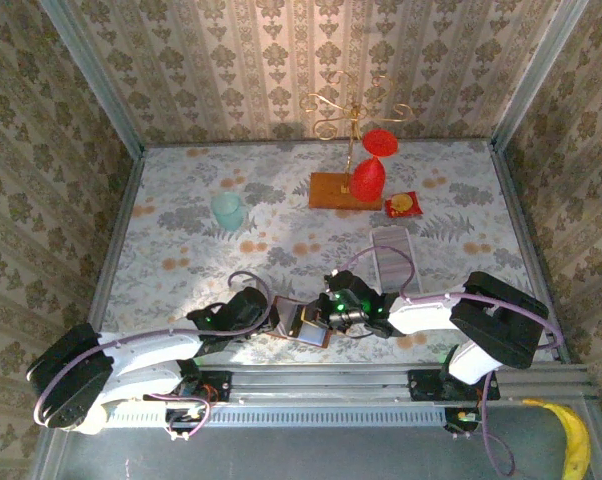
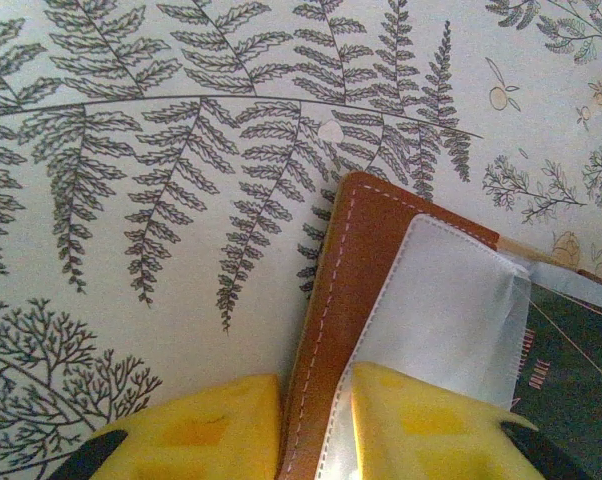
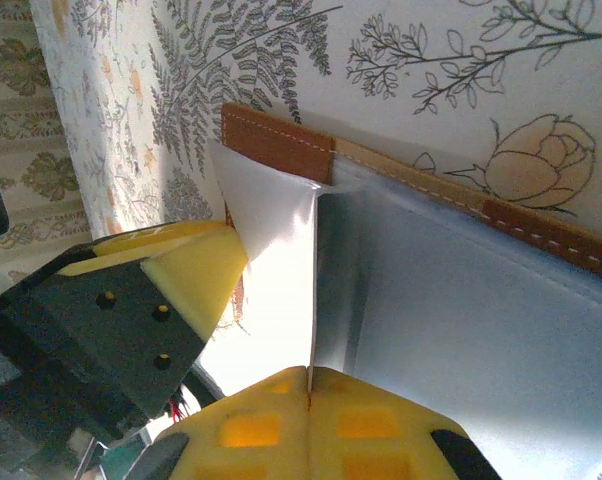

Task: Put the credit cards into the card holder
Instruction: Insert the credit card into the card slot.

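Both at the worktop's (image 1: pixel 181 250) near edge, the left hand (image 2: pixel 316 400) is part open over the card holder's (image 2: pixel 356 260) stitched leather edge and the right hand (image 3: pixel 309 385) is clenched on a thin pale sheet (image 3: pixel 276 270) inside it, with other things on the worktop beyond.

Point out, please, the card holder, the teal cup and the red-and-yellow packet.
card holder (image 2: pixel 366 250): left wrist view, brown leather cover.
teal cup (image 1: pixel 227 209): top external view, its body.
red-and-yellow packet (image 1: pixel 402 205): top external view, its middle.
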{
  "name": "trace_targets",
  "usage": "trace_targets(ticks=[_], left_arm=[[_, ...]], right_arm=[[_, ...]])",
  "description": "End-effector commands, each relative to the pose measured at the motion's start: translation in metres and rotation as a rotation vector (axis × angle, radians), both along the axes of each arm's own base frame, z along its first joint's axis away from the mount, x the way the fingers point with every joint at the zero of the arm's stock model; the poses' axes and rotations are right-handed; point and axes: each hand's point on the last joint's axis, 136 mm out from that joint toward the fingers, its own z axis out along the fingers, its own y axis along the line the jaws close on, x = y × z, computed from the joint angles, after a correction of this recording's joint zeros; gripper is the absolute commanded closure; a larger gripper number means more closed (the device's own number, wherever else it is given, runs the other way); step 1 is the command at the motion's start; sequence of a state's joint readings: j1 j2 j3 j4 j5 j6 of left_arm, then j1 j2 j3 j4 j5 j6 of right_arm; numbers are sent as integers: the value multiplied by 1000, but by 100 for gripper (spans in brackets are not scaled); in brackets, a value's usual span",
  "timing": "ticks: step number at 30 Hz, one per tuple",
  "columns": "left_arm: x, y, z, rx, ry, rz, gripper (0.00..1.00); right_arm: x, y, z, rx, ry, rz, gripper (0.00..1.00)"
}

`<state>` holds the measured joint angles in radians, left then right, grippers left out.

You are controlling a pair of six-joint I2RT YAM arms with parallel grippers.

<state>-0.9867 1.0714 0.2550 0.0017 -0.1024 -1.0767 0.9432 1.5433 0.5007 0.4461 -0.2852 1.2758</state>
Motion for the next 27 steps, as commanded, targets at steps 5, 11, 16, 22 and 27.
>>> trace_targets(ticks=[5,11,16,22,27], left_arm=[[-15,9,-26,46,90,-2,75],[-15,9,-25,47,90,-3,76],[-15,9,-25,45,89,-5,77],[-16,7,-25,46,88,-11,77],[-17,7,-26,46,88,-14,78]], right_arm=[[-2,1,-6,-19,-26,13,100],[0,-13,-21,-132,-8,-18,96],[3,-29,-23,-226,-25,-42,90],[5,-20,-24,-223,-12,-26,97],[10,-9,-26,-190,2,-37,99]])
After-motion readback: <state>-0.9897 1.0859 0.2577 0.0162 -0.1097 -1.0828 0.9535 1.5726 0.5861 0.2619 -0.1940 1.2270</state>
